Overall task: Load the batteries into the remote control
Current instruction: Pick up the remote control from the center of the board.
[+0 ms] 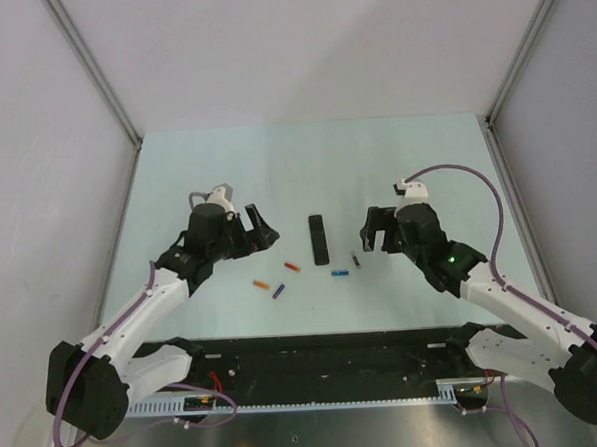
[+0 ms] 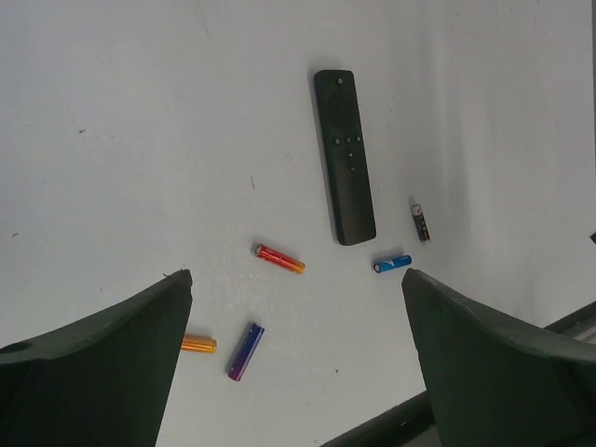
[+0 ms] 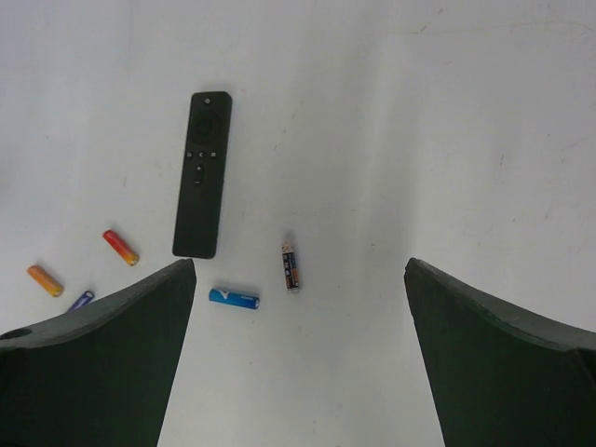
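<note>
We see the remote control (image 1: 318, 238) lying flat on the pale table (image 1: 275, 165), near the middle, its long axis running from 12 to 6 o'clock in the top view; the wrist views show its button face turned up. Nothing holds it, and both arms are apart from it.

The batteries lie loose on the table around its near end. Taking the remote as the dial's centre in the top view, the red battery (image 1: 293, 267) lies at about 7 o'clock, close by; the blue battery (image 1: 339, 272) at about 5 o'clock; the dark grey battery (image 1: 356, 259) at about 4 o'clock, just beyond the blue one. Farther out toward 8 o'clock lies the orange battery (image 1: 261, 284), and the purple battery (image 1: 279, 292) lies just beside it, at roughly 7 o'clock. None of them touches another or the remote.

The left gripper (image 1: 257, 229) hangs at the remote's 9 o'clock, its fingers spread wide and holding nothing; from its wrist camera we look between them at the remote and all five batteries. The right gripper (image 1: 377, 229) hangs at 3 o'clock, its fingers likewise spread wide and empty.
</note>
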Motion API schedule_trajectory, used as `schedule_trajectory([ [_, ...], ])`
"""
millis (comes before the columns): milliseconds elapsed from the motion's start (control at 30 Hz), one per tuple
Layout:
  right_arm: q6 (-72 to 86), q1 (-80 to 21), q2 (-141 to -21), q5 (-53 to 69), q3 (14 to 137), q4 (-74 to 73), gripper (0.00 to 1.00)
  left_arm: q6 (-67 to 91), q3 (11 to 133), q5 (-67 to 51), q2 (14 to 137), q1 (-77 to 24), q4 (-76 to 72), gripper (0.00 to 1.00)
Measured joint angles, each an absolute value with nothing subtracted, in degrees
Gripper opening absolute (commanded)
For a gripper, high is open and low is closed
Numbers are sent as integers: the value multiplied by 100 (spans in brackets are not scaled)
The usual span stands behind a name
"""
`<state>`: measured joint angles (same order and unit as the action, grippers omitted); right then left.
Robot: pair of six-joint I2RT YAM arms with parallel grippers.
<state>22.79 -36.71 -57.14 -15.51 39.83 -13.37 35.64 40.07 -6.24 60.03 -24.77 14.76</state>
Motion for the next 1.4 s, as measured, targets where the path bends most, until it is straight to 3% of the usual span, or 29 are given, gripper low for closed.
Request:
schedule_trajectory([
  [167, 2438, -3721, -5231, -1538, 3981, -1402, 100, 3819, 4032, -200, 6069, -2703, 1409, 87],
  [367, 2530, -3778, -4772, -1697, 3981, -1573, 100, 3994, 5043, 784, 7491, -3951, 1365, 85],
  [533, 2703, -3789, -4628, -1699, 3981, -1881, 100, 4158, 6010, 1361, 8866, -4370, 1535, 89],
  [700, 2862, -3820, -4429, -1594, 3981, -2032, 100, 4233, 7011, 1804, 10027, -4565, 1992, 89],
  [933, 2980, -3854, -4340, -1455, 3981, -2161, 100, 4278, 7494, 1959, 10853, -4676, 2491, 86],
  [1400, 3000, -3868, -4239, -1411, 3981, -2298, 100, 4357, 7944, 2049, 11535, -4735, 2834, 78],
])
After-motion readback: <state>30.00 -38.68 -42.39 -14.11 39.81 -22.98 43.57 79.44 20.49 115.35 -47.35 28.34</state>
